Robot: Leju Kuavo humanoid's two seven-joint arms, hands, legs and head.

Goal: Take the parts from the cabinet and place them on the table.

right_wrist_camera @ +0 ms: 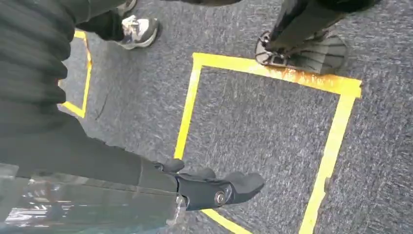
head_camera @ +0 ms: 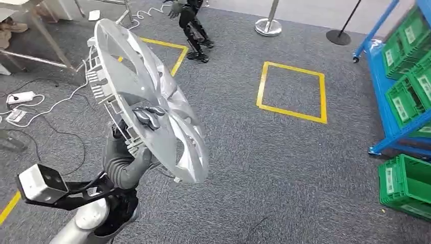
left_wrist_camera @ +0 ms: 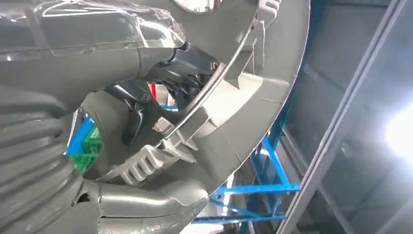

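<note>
- At the near left, the left hand (head_camera: 133, 152) grips a grey wheel cover (head_camera: 147, 96) by its rim, dark fingers (head_camera: 148, 118) over its face, holding it tilted above the grey carpet (head_camera: 254, 168).
- The right hand (right_wrist_camera: 214, 187) hangs over a yellow taped square (right_wrist_camera: 272, 146), fingers extended and holding nothing.
- Green crates (head_camera: 406, 188) sit by a blue rack (head_camera: 386, 117) at right.

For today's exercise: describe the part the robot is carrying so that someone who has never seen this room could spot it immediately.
Start at the grey carpet with yellow taped squares. On its left side, the robot's left hand holds up a hubcap: a large round silver-grey disc, tilted on edge. Unlike the green crates at the blue rack, it is off the floor, gripped by dark fingers.
</note>
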